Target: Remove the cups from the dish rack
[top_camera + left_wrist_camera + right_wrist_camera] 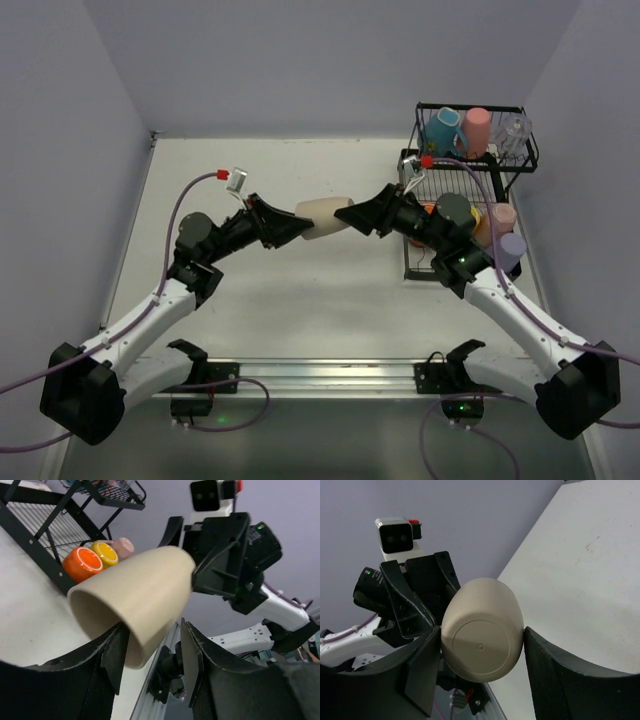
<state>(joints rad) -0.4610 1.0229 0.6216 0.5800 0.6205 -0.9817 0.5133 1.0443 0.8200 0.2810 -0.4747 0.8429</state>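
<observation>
Closest to me, the right end effector [481, 637] is clamped on the flat base of the beige tapered cup [320, 218], which hangs on its side in mid-air above the white table [300, 330], well left of the black wire dish rack [30, 547]. My left end effector [152, 630] straddles the cup's open rim from the opposite side, one finger against its wall, but I cannot tell whether it grips. A glossy orange cup [82, 564], a yellow cup [105, 554] and a pink cup [122, 545] stand upside down in the rack's lower tray.

Bare table [280, 330] spreads left and centre; the dish rack [425, 268] blocks the right.
</observation>
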